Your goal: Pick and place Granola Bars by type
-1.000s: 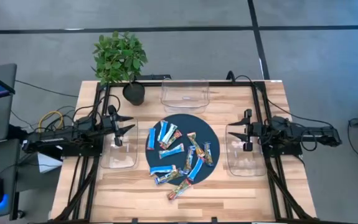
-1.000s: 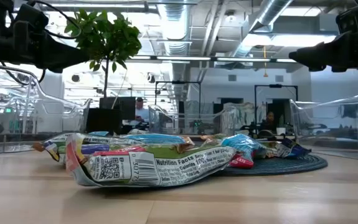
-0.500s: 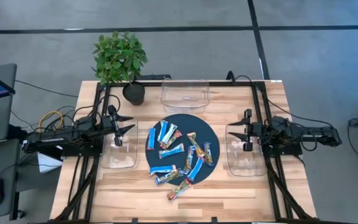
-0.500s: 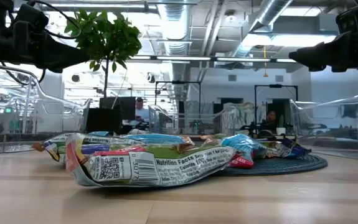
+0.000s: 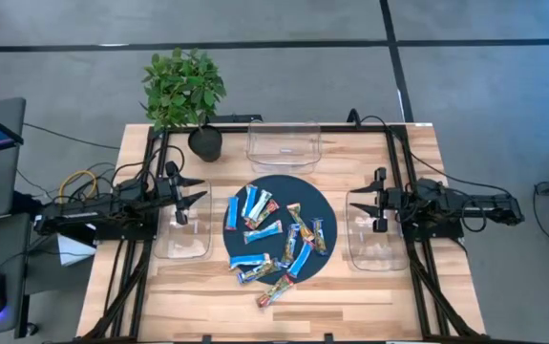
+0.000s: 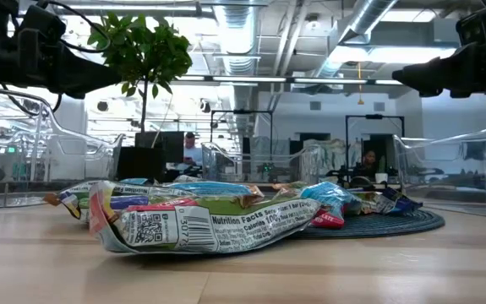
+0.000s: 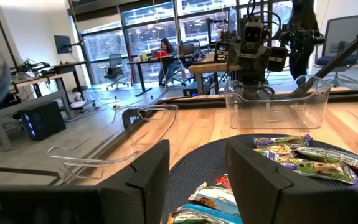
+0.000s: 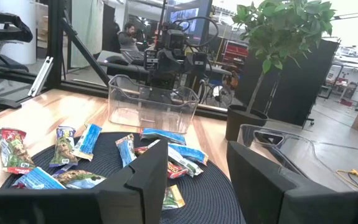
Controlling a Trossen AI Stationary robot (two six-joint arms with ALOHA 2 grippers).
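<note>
The Granola Bars (image 5: 276,234) lie in a loose heap on a dark round mat (image 5: 279,183) at the table's middle. Some are blue-and-white (image 5: 246,260), others multicoloured (image 5: 263,204). One multicoloured bar (image 5: 274,290) lies off the mat on the wood toward the near edge, and it fills the foreground of the low view (image 6: 200,224). My left gripper (image 5: 194,191) hovers open at the table's left, its fingers level and pointing at the mat (image 7: 191,165). My right gripper (image 5: 360,203) hovers open at the right, facing the mat (image 8: 210,186). Neither has anything between its fingers.
One clear plastic bin (image 5: 180,239) stands under the left gripper, another (image 5: 377,250) under the right gripper, and a third (image 5: 284,145) at the far edge. A potted plant (image 5: 183,88) stands at the far left corner. Bare wood shows along the near edge.
</note>
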